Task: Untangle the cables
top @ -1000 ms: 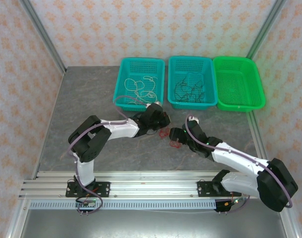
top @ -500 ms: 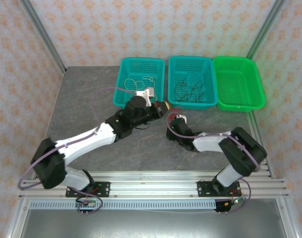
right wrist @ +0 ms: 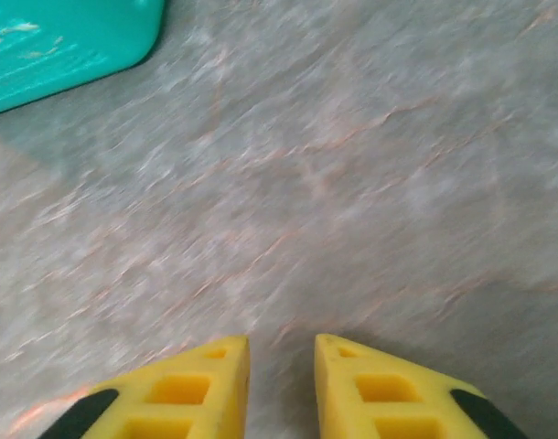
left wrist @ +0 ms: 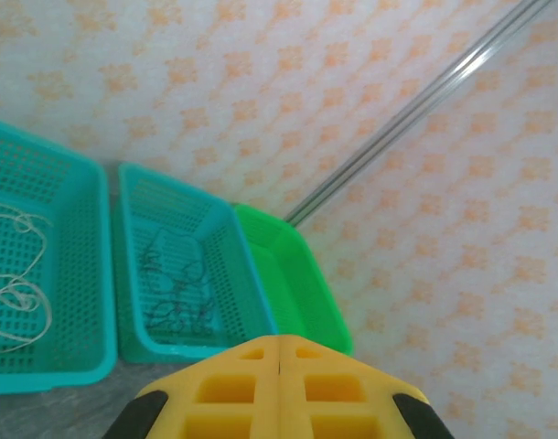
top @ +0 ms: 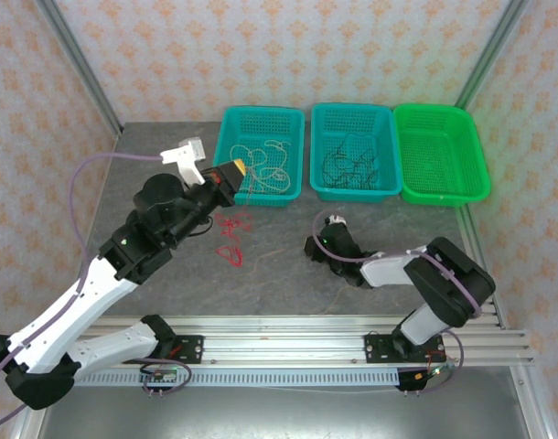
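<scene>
A red cable (top: pixel 232 238) hangs from my left gripper over the grey table, left of centre. A cream-white cable (top: pixel 263 165) sits in the left teal basket (top: pixel 226 183), also seen as cream-white cable (left wrist: pixel 14 302). A black cable (top: pixel 350 163) sits in the middle teal basket (top: pixel 355 193), also seen as black cable (left wrist: pixel 174 288). My left gripper (top: pixel 231 171) is raised by the left basket's front corner, above the red cable; its fingertips (left wrist: pixel 279 344) are shut on a strand of that cable. My right gripper (top: pixel 312 247) is low over bare table, its fingers (right wrist: pixel 282 346) slightly open and empty.
An empty bright green basket (top: pixel 441 155) stands at the right of the row, against the back wall. The left arm's purple cord (top: pixel 105 161) arcs high over the table's left side. Bare table lies between the two grippers and in front of the baskets.
The left arm swung up and to the left, away from the table's middle. The red cable now hangs from the left gripper, left of centre. The right gripper stayed low, almost in place.
</scene>
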Robot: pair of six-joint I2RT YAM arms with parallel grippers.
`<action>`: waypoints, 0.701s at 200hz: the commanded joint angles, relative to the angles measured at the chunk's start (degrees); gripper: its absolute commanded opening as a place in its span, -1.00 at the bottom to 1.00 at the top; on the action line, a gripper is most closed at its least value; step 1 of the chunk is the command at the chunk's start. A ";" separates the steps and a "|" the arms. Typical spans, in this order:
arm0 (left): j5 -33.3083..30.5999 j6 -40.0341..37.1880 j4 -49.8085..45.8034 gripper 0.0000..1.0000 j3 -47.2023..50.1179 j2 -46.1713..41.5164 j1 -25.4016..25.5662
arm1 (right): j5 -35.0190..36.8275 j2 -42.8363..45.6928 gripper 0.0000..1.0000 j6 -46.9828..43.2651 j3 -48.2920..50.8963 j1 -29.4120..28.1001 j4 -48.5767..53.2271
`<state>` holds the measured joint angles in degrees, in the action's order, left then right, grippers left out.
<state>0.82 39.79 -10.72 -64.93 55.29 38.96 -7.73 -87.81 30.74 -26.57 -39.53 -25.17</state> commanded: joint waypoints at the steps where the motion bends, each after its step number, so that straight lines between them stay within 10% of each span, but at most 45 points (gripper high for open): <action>1: -1.07 0.17 -3.32 -1.00 4.46 0.76 -0.35 | -4.85 5.77 -0.17 -3.51 -0.99 -2.66 7.09; 57: -0.36 6.11 0.48 -1.00 15.50 0.41 -0.46 | -7.97 17.49 0.12 -6.59 4.59 -5.39 -2.38; 140: 1.08 8.98 3.35 -1.00 23.22 1.87 -0.29 | -6.01 5.62 0.39 -9.76 3.06 -8.26 -13.68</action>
<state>1.52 48.10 -9.37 -42.19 58.00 38.94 -18.28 -80.23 22.15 -21.89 -47.62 -33.43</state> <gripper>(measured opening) 0.045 0.687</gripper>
